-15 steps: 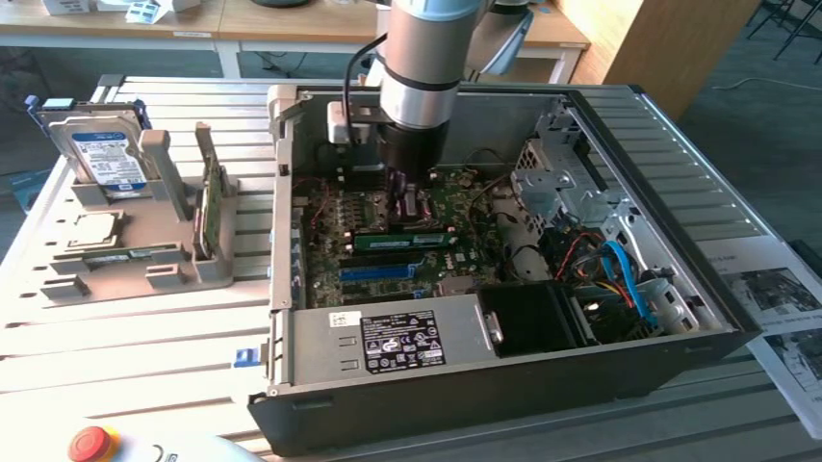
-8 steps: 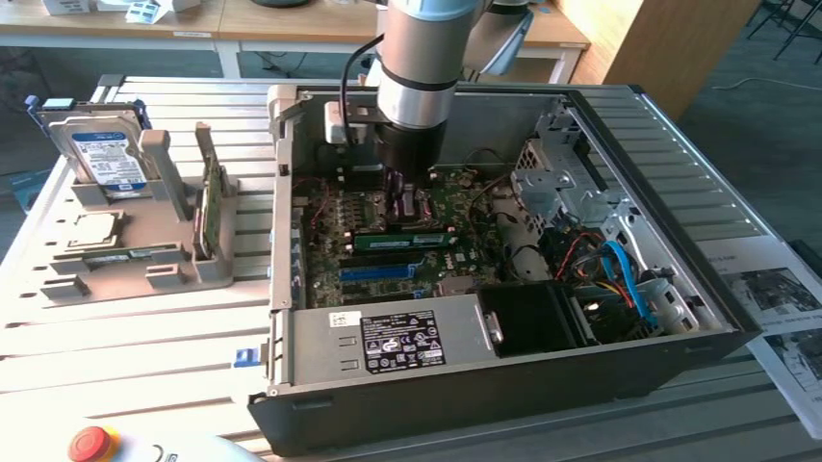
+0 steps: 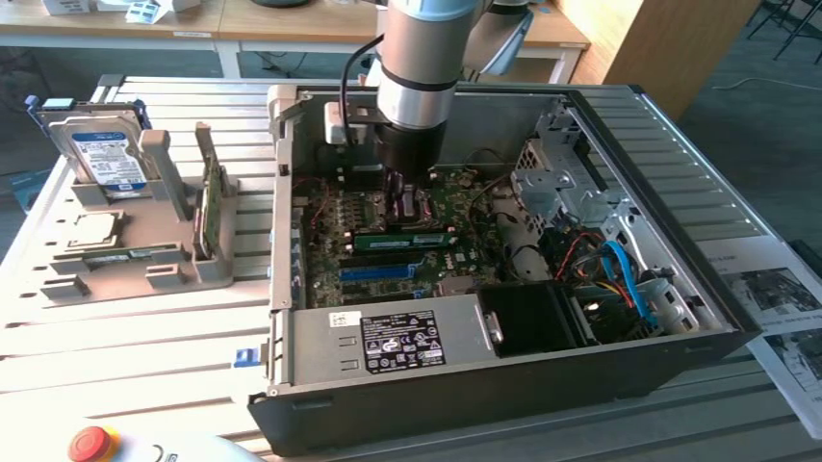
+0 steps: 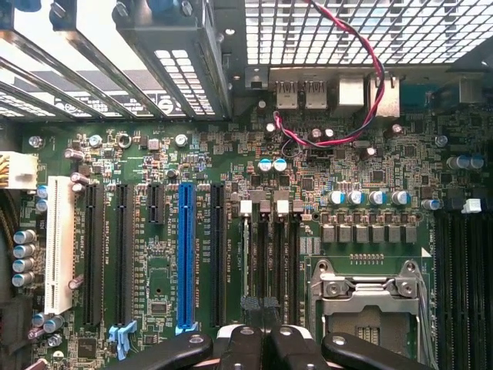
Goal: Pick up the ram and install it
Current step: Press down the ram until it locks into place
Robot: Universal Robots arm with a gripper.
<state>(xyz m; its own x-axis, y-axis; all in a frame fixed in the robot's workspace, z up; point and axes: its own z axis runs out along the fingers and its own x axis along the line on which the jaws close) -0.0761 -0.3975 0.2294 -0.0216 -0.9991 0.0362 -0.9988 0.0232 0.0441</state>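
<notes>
The ram (image 3: pixel 404 238) is a long green stick standing on edge in a memory slot of the motherboard (image 3: pixel 385 274), inside the open computer case (image 3: pixel 514 375). My gripper (image 3: pixel 408 197) hangs just behind it, low over the board near the square socket (image 4: pixel 370 308). In the wrist view the gripper (image 4: pixel 262 343) has its dark fingers (image 4: pixel 240 347) pressed together with nothing visible between them. The ram's thin top edge (image 4: pixel 246 254) runs along one of the black memory slots just ahead of the fingers.
A grey holder (image 3: pixel 167 269) at the exterior view's left carries a hard drive (image 3: pixel 103 159), a matching green stick (image 3: pixel 206 207) upright, and a square chip (image 3: pixel 84 229). Cables (image 3: pixel 617 269) and a drive cage (image 3: pixel 565 183) crowd the case's right side. A red stop button (image 3: pixel 90 443) sits in front.
</notes>
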